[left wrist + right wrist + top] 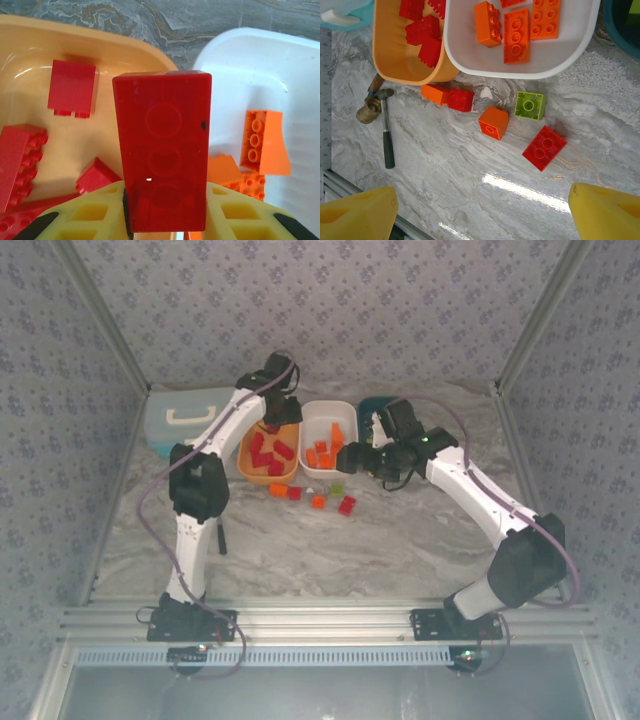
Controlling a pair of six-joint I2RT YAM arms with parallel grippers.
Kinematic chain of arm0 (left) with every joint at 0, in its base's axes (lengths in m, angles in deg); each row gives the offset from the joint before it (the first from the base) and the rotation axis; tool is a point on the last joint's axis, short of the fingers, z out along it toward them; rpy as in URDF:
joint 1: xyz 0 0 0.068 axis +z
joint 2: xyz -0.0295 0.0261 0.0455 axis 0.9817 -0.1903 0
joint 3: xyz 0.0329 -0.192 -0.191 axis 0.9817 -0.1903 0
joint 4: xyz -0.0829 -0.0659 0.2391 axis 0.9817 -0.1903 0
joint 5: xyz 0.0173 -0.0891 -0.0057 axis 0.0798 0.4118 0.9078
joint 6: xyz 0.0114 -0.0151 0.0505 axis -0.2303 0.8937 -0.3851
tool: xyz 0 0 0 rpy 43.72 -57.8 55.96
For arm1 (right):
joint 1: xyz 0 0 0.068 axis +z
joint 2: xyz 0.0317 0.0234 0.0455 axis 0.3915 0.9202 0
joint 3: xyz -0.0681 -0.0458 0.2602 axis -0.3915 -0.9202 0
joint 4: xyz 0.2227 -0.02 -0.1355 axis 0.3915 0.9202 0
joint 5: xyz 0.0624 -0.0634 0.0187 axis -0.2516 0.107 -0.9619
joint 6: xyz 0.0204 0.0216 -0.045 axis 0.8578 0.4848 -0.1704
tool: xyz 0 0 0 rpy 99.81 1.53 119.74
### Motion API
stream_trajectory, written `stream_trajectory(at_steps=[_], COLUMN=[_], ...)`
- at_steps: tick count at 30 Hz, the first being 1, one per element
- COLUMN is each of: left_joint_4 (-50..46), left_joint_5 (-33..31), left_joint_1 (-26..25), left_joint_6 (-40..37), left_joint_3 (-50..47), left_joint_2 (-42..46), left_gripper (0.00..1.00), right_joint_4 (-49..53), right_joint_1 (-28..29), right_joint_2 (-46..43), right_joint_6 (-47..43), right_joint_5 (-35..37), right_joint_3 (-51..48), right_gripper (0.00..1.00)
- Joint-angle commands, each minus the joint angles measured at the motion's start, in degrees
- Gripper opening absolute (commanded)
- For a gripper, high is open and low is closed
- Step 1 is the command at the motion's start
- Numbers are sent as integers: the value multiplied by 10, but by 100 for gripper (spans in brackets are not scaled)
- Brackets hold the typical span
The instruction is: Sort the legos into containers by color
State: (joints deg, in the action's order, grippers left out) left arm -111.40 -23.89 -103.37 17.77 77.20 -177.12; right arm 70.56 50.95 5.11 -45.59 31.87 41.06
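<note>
Right now my left gripper [166,216] pinches a red brick [162,145] over the orange tray [75,32] close beside the white tray [260,55], so a crooked release could drop it among the orange bricks [262,145]; my right gripper [480,212] hangs spread above loose legos [494,122] on the table [470,170].

Loose on the worktop [470,172] below the orange tray [385,55] and white tray [577,45]: orange brick [434,93] touching red brick [461,99], square orange brick [493,123], lime green brick [530,105], larger red brick [544,148].

Bright, even light; glare streak on the table [515,182] (overhead view softer, grainier).
</note>
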Motion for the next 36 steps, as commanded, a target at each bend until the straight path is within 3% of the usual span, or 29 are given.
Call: stream_trajectory(at_steps=[1,16,21,27,36], left_joint_4=[-41,-83,-88,-93,-83], left_joint_5=[7,37,42,41,25], left_joint_1=[9,16,16,16,7], left_joint_6=[-4,5,3,3,18], left_joint_3=[41,76,77,77,74], left_joint_2=[-26,-93,-96,-96,-17], left_gripper=[35,36,44,47,61], right_joint_4=[22,31,42,46,76], right_joint_1=[4,-11,-11,-11,23], right_joint_2=[-14,-13,-18,-23,-9], right_joint_6=[-15,-12,-15,-14,-60], right_joint_5=[-7,-3,9,14,68], right_joint_3=[10,2,-4,-5,8], right_gripper=[91,91,90,90,88])
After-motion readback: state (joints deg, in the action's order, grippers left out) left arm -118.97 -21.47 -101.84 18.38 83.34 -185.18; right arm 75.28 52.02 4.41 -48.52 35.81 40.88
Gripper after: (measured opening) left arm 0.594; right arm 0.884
